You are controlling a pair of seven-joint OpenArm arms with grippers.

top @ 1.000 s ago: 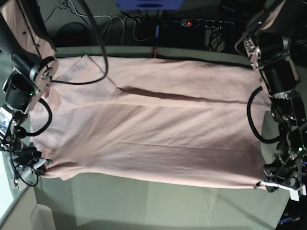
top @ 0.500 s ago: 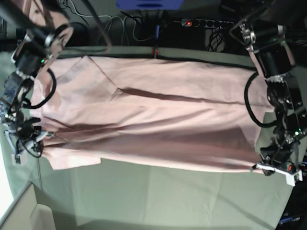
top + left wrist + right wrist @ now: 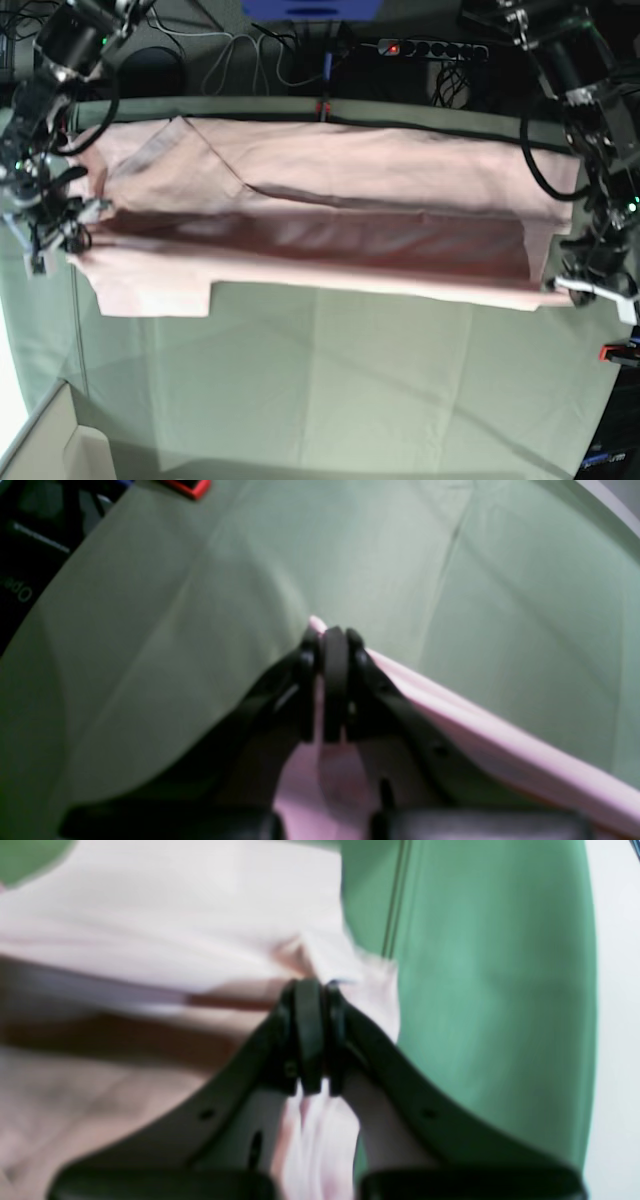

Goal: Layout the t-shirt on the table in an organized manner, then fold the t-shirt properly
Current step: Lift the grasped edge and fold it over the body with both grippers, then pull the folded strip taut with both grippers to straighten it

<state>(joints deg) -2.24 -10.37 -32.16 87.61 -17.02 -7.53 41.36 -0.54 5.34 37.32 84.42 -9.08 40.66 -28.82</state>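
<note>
The pale pink t-shirt point(image 3: 330, 170) lies across the table point(image 3: 330, 390), and its near edge is lifted into a raised fold with a dark shadow under it. My left gripper point(image 3: 572, 288) at the right end is shut on the hem corner. In the left wrist view the left gripper point(image 3: 332, 636) pinches a pink edge of the t-shirt point(image 3: 500, 752) above the green table point(image 3: 200, 580). My right gripper point(image 3: 75, 232) at the left end is shut on the other corner. The right wrist view shows the right gripper point(image 3: 310, 987) clamped on bunched fabric of the t-shirt point(image 3: 150, 915). One sleeve point(image 3: 150, 292) lies flat at the front left.
A red clamp point(image 3: 322, 105) sits on the far table edge and another red clamp point(image 3: 620, 352) at the right edge. A power strip point(image 3: 430, 47) and cables lie behind the table. A pale box point(image 3: 60, 450) stands at the front left corner.
Both grippers have carried the shirt's near edge toward the far side. The pink area on the table has grown narrower and more green cloth shows in front.
</note>
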